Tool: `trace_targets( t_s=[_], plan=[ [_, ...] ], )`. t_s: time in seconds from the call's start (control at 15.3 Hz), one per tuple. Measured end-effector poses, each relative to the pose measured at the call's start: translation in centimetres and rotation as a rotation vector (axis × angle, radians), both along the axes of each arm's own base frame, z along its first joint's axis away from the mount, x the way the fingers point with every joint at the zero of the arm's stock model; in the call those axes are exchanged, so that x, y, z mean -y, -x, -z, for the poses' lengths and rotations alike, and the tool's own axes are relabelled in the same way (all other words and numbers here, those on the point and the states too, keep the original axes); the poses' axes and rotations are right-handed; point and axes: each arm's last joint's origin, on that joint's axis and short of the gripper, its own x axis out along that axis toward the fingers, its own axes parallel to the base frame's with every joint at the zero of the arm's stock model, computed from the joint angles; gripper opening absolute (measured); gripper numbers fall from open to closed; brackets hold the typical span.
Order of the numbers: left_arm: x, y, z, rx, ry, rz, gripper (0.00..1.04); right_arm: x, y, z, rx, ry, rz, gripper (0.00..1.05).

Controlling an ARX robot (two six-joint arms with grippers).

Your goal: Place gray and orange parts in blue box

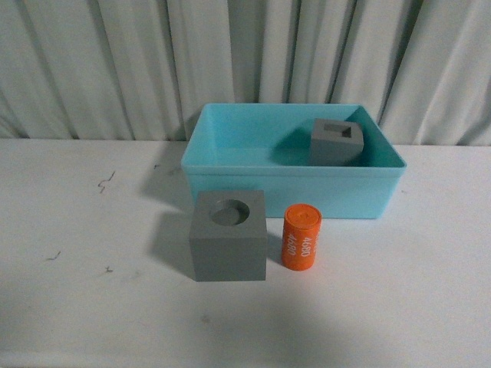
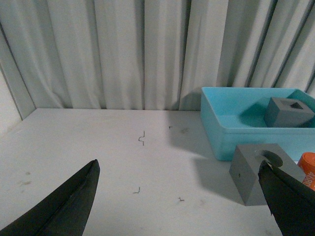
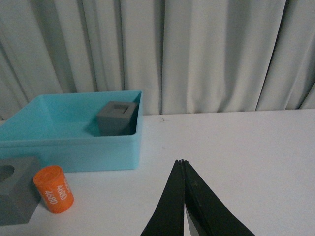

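Observation:
A gray cube with a round hole (image 1: 229,236) (image 2: 258,172) (image 3: 14,192) stands on the white table just in front of the blue box (image 1: 291,184) (image 2: 221,129) (image 3: 69,147). Right beside it stands the orange cylinder (image 1: 301,237) (image 3: 53,189) (image 2: 308,168) with pale lettering. A second gray cube with a rectangular hole (image 1: 336,141) (image 2: 288,111) (image 3: 116,118) sits inside the box. My left gripper (image 2: 179,189) is open over bare table, left of the round-hole cube. My right gripper (image 3: 182,163) is shut on nothing, right of the box. Neither arm shows in the front view.
Pale pleated curtains (image 1: 245,61) hang behind the white table (image 1: 92,268). Small dark marks (image 2: 141,138) dot the tabletop on the left. A wall panel (image 2: 12,83) borders the table's left end.

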Motion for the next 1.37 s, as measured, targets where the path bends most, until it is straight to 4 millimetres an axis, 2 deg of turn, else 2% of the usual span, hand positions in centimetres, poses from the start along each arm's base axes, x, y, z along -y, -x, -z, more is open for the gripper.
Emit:
trace_targets(
  t_s=[0.52,1.04,1.17,1.24,1.37],
  plan=[
    [0.0,0.0,0.0,0.0,0.0,0.0,0.98,0.0,1.9,-0.5,0.015,0.0,0.0,0.02],
    [0.0,0.0,0.0,0.0,0.0,0.0,0.98,0.0,3.1,-0.4,0.013,0.0,0.0,0.02],
    [0.0,0.0,0.0,0.0,0.0,0.0,0.98,0.0,3.9,0.2,-0.037,0.0,-0.002,0.02],
    [0.0,0.0,0.0,0.0,0.0,0.0,0.98,0.0,4.2,-0.4,0.027,0.001,-0.003,0.02],
    [0.0,0.0,0.0,0.0,0.0,0.0,0.98,0.0,4.2,-0.1,0.004,0.001,-0.003,0.02]
  ],
)
